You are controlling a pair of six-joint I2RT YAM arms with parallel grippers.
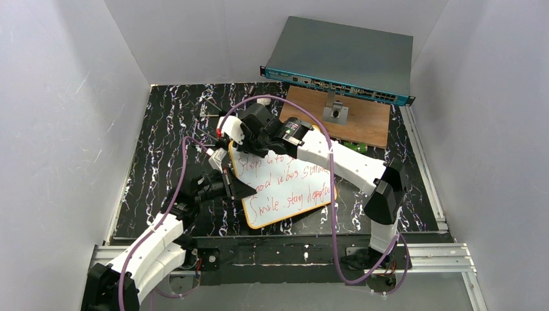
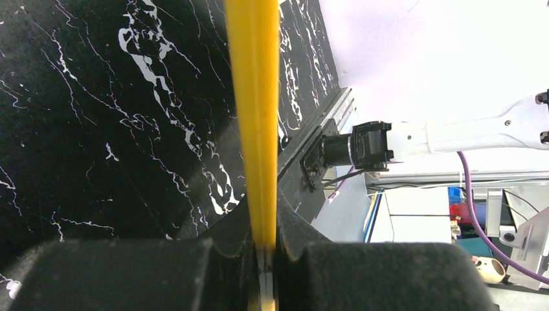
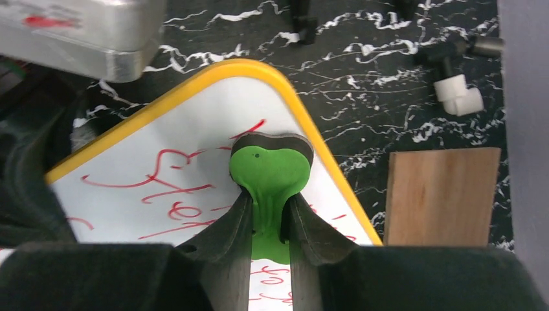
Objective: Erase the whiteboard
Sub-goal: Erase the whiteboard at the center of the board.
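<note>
A black counter (image 1: 162, 149) veined with white is evenly lit. Plain white walls (image 1: 58, 116) rise at its left, far and right sides. On its far right lies a wooden board (image 1: 366, 123), with a grey switch (image 1: 343, 58) above. A rail (image 1: 427, 256) lines its near edge.

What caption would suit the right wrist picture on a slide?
Right fingers grip a green eraser at the corner of the whiteboard, full of red writing.

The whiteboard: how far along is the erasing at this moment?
Preparation looks done: the left gripper clamps the yellow frame of the whiteboard, and the right gripper holds a green eraser over its far corner. In hand: the first wipe. Left: nearly everything, since red writing fills all three lines.
</note>
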